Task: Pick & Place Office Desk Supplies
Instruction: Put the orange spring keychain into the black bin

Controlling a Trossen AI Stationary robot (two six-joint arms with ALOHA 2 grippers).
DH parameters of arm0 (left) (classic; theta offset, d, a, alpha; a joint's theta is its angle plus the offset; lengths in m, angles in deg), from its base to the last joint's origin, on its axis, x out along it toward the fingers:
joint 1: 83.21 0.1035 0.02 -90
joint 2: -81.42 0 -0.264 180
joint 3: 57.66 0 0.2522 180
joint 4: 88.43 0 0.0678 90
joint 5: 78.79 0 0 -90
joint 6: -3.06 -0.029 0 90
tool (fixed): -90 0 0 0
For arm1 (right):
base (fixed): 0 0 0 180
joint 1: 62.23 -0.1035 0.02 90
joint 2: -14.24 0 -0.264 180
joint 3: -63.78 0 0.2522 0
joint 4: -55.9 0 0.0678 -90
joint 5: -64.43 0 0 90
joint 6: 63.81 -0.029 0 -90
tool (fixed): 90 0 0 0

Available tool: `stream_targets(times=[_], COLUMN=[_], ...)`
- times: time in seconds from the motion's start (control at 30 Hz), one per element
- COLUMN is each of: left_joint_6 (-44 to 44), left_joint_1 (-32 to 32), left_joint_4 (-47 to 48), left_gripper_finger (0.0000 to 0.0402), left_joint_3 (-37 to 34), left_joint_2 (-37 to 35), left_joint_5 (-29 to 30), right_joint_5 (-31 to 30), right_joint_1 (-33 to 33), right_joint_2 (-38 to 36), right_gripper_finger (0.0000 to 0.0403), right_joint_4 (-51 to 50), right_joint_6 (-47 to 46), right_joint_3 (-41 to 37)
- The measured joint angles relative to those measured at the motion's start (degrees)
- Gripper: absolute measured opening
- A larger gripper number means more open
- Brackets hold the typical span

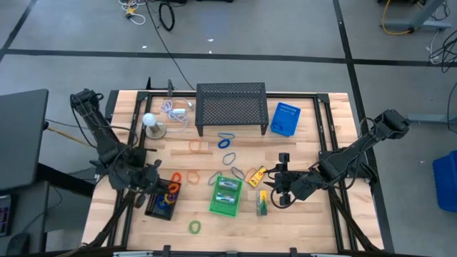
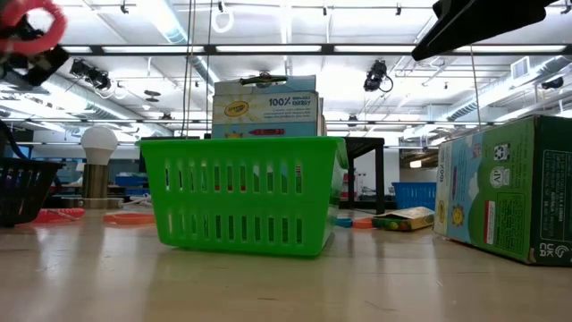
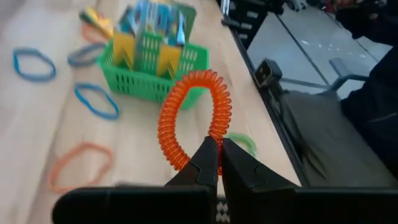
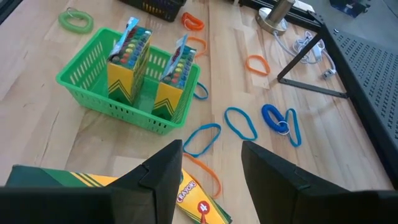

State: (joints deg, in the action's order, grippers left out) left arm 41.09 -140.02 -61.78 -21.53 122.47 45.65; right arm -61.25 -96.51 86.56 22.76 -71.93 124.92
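Left claw (image 3: 219, 163) is pinched shut on an orange coiled loop (image 3: 193, 118), which stands up from its tips above the wooden table (image 1: 314, 221); in the high view this claw (image 1: 158, 180) hangs over a small black basket (image 1: 161, 202) that has coloured loops in it. Just beside it on the table lie an orange loop (image 1: 193, 175) and, nearer the front edge, a green loop (image 1: 194, 227). At the middle stands a green basket (image 1: 226, 196) with two yellow crayon boxes (image 4: 129, 62) upright inside. Blue loops (image 4: 240, 122) lie scattered between the basket and the black mesh shelf (image 1: 231, 106). Right claw (image 4: 211, 163) stands about half open with nothing between its fingers, directly above another yellow crayon box (image 4: 199, 203) lying flat on the table; a further crayon box (image 1: 262, 203) lies close beside it.
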Motion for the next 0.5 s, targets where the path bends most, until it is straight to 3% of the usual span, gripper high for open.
stream_targets(times=[0.33, 0.5], left_joint_6=[18.81, 22.82], left_joint_1=[-4.75, -4.63], left_joint_4=[8.36, 9.04], left_gripper_finger=[0.0008, 0.0008], left_joint_3=[0.02, 0.02], left_joint_2=[6.16, 10.19], left_joint_5=[-1.69, -5.14], right_joint_5=[0.01, 0.02], right_joint_1=[0.00, 0.00], right_joint_2=[0.00, 0.00], right_gripper_finger=[0.0176, 0.0176], right_joint_4=[0.34, 0.33], right_joint_6=[-0.01, -1.05], right_joint_3=[0.00, 0.00])
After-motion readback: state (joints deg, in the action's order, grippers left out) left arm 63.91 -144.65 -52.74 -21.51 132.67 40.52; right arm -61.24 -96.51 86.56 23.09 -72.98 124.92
